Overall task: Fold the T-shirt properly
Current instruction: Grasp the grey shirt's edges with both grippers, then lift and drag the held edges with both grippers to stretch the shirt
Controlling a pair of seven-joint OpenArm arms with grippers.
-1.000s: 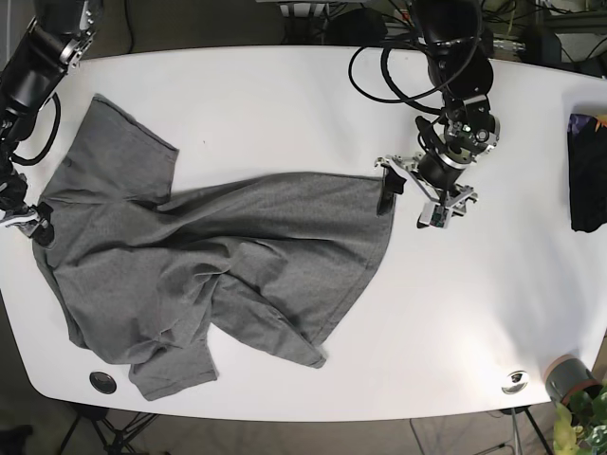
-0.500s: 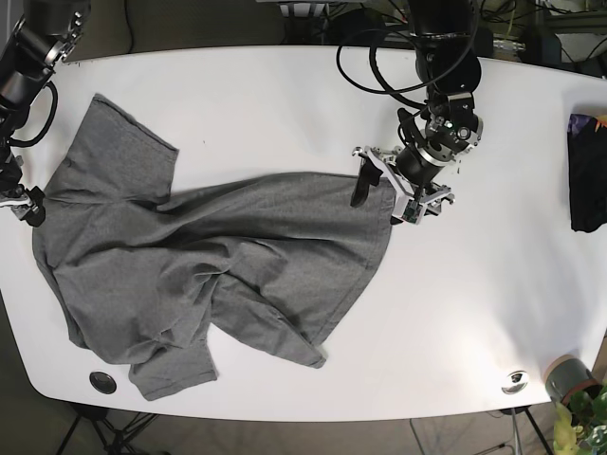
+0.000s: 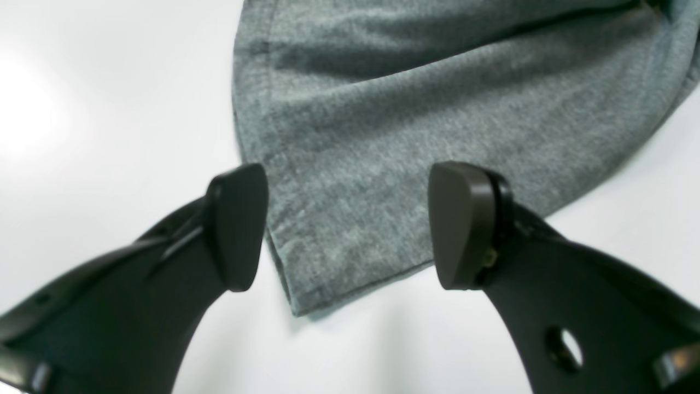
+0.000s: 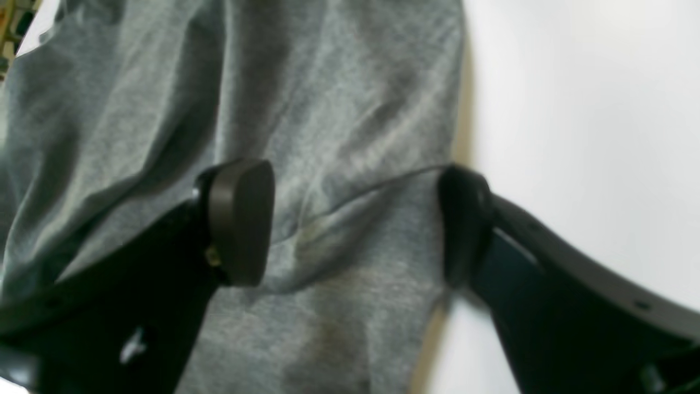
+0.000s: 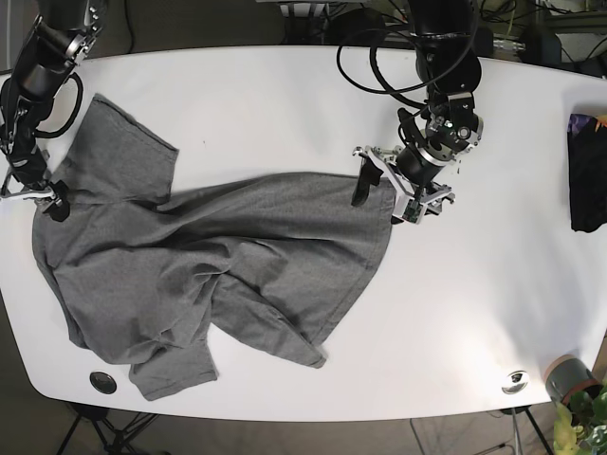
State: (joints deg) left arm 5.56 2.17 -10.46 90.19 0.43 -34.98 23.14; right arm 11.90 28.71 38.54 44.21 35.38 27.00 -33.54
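Shirt [image 5: 209, 270] lies crumpled and unfolded on the worktop [image 5: 285, 104], spread from the left edge to about the middle.

Right fingers [image 4: 355, 219], at the left of the base view: spread wide, holding nothing. Wrist view shows cloth with a seam line running between the two pads; one pad [image 4: 240, 219] sits over fabric, the other at the shirt's edge where the bare worktop starts. Looks like the shoulder or sleeve seam, can't tell which. Before closing, get both pads down onto the cloth and take the seam, not a loose wrinkle.

Left fingers [image 3: 350, 224], over the shirt's right end: also wide open and empty. A hemmed corner sits between the pads, its tip reaching back just past them. Push slightly forward so the pads pinch behind the hem stitching, then close; a bite on the very tip would likely slip.

Judgement: both grabs are about to happen. Take single-layer corners, then lift together to pull the shirt flat.
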